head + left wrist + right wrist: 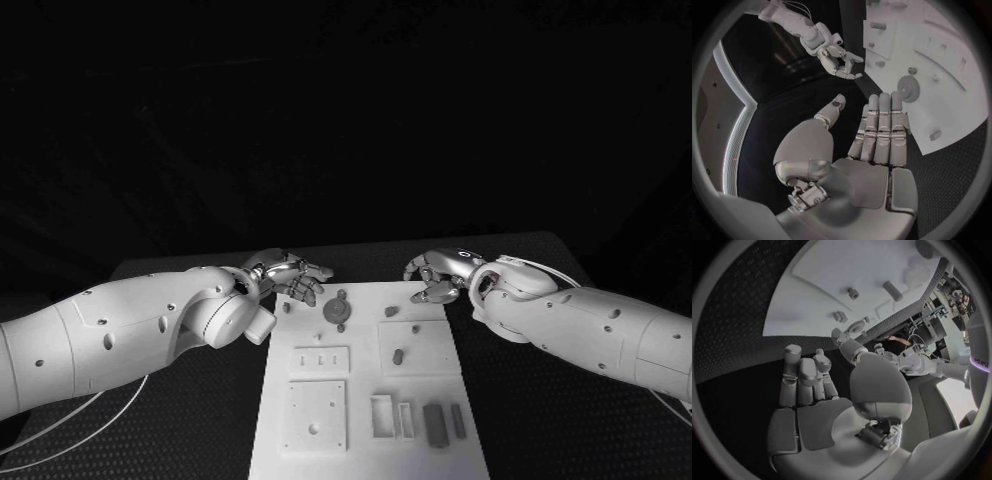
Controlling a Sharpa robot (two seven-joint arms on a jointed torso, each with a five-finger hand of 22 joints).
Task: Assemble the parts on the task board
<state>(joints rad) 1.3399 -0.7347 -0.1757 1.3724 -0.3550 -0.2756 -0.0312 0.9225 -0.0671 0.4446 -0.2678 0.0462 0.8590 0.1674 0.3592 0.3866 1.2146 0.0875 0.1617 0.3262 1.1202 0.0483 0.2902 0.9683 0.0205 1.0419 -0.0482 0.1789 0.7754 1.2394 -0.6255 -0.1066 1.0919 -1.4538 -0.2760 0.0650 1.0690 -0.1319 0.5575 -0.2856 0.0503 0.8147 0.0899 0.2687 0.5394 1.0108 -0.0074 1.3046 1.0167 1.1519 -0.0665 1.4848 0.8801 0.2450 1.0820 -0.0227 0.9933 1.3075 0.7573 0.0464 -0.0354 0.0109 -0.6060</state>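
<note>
The white task board (361,395) lies lengthwise in the middle of the table. On its far end sit a round disc part (338,310) and small dark parts (391,311) (397,354). My left hand (291,273) hovers at the board's far left corner, holding nothing. In the left wrist view its fingers (878,131) are straight and together, beside the board (948,65) and near the disc (908,90). My right hand (437,273) hovers at the far right corner, also holding nothing. Its fingers (804,377) stretch toward the board (826,285).
Near the board's front edge lie an open rectangular frame (382,416) and two dark bars (434,422) (459,420). A plate with three slots (320,360) and a square plate (315,415) fill the left side. Black table (534,400) surrounds the board.
</note>
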